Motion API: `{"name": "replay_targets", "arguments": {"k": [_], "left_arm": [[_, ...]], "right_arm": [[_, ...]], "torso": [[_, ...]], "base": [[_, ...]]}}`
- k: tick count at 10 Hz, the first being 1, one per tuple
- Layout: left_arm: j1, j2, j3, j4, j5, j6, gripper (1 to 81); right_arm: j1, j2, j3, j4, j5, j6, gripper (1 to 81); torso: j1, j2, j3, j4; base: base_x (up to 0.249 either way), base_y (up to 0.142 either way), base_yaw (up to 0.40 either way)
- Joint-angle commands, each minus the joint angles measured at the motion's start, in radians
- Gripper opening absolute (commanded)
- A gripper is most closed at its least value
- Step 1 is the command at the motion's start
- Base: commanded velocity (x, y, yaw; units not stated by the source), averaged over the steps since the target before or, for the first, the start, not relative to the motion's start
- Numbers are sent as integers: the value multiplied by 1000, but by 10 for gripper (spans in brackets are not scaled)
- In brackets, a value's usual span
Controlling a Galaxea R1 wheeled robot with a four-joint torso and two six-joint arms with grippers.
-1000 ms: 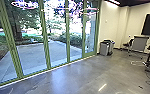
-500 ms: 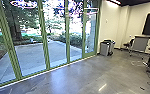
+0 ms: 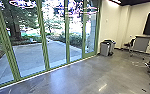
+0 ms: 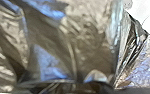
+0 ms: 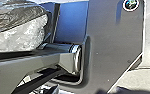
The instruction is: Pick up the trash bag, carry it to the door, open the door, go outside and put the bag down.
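The view ahead has spread slightly, so the robot seems to have edged forward along the glass [image 3: 56,53], likely advancing the carry, with the bag [image 4: 91,37] looming close at the left wrist, though I cannot tell either pincer's state.

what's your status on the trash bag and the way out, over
both grips unreadable; trash bag large in left wrist view; green-framed glass wall between robot and paved yard
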Motion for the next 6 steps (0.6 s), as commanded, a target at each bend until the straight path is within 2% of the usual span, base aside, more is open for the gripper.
{"name": "replay_targets", "arguments": {"k": [1,6], "left_arm": [[-63,-5,1,-2,79,11,10],[-63,-5,1,-2,79,11,10]], "right_arm": [[57,-2,-1,-1,-62,-2,811],[58,-2,-1,-1,-62,-2,811]], "torso": [[0,0,0,0],[0,0,0,0]], "base": [[115,0,0],[117,0,0]]}}
